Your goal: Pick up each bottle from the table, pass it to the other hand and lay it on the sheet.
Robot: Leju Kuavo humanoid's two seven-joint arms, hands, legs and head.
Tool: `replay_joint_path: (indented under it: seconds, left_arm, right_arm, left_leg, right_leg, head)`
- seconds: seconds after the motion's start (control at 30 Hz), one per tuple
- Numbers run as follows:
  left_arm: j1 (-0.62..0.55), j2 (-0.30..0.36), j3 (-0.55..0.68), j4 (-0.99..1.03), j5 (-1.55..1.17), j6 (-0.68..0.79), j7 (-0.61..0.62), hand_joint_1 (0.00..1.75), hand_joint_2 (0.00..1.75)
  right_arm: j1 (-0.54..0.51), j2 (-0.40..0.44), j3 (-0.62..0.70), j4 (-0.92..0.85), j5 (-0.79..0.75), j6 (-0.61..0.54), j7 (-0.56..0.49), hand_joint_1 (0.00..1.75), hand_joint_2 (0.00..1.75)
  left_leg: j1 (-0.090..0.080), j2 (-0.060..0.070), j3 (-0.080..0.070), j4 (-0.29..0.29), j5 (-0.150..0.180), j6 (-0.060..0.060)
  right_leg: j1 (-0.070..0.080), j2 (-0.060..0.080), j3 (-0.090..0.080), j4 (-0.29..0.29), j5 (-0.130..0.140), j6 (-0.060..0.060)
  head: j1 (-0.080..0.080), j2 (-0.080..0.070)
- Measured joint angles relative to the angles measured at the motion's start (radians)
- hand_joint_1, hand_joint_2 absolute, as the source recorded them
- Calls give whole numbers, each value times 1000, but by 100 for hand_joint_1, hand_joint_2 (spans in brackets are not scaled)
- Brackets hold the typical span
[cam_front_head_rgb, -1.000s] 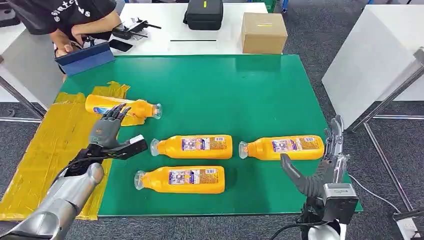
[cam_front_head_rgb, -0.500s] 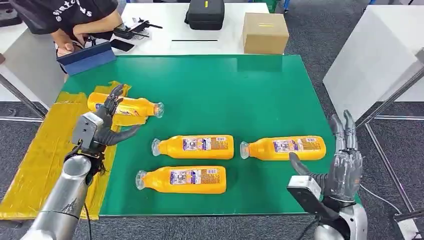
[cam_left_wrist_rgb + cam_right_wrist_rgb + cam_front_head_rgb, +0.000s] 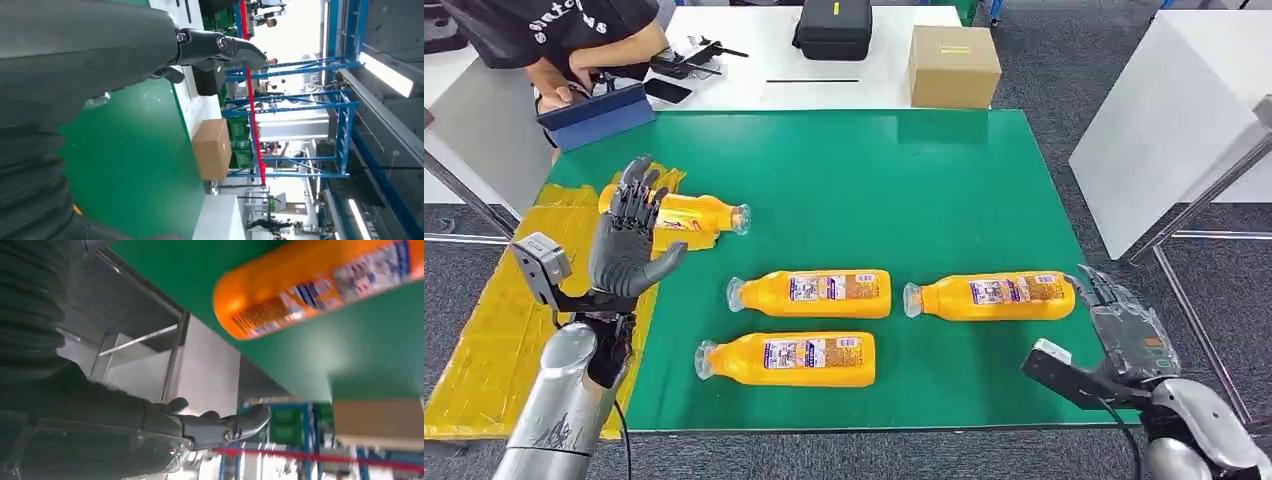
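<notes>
**Two empty hands, four orange bottles lying down**

Lying on the crinkly yellow sheet point(image 3: 524, 300) at the left edge of the green table top point(image 3: 904, 180) is one orange plastic bottle with a clear cap point(image 3: 686, 213). Its cap end pokes out over the green. The left hand point(image 3: 629, 240) is lifted up just in front of this bottle. Its fingers are spread apart and hold nothing.

Three more orange bottles lie on their sides on the green top. The middle bottle point(image 3: 812, 293) and the right bottle point(image 3: 992, 297) lie in a row. The front bottle point(image 3: 789, 359) lies nearer the robot.

The right hand point(image 3: 1129, 335) is at the right edge of the table, just beside the round bottom of the right bottle. Its fingers are apart and empty too.

At the far side sit a brown cardboard box point(image 3: 953, 65) and a black case point(image 3: 833, 27) on a white table. A person point(image 3: 554, 40) leans there by a blue tablet cover point(image 3: 594, 115).
</notes>
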State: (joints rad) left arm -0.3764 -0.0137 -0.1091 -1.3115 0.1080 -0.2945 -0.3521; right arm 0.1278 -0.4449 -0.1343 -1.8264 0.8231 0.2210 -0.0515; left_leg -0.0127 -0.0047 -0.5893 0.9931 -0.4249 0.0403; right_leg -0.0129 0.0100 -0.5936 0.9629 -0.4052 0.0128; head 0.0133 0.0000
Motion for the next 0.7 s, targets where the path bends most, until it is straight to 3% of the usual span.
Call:
replay_joint_path:
  seconds: [0.13,0.3,0.5,0.7]
  left_arm:
    - [-1,-12,0,0,8,-8,-7,0,175]
    - [-7,-21,-1,0,2,3,-13,0,175]
    - [-30,-27,-2,2,7,26,-8,0,175]
    - [-32,-29,-3,2,9,35,-7,0,175]
  right_arm:
    - [-54,-108,-8,104,-78,70,-17,0,175]
    - [-190,-155,37,265,-72,69,-45,0,175]
    - [-449,-151,199,534,-2,-7,-88,0,175]
    - [-596,-114,338,706,20,-54,-103,0,175]
  left_leg:
    - [0,0,1,0,0,0]
    - [2,1,1,0,1,1]
    - [4,4,3,0,2,0]
    - [5,1,2,0,2,0]
  right_leg:
    - [0,0,0,0,0,0]
    - [0,1,2,0,0,0]
    - [0,2,2,0,1,-1]
    - [0,0,2,1,1,-1]
  head:
    - [0,0]
    - [0,0]
    - [0,0]
    - [0,0]
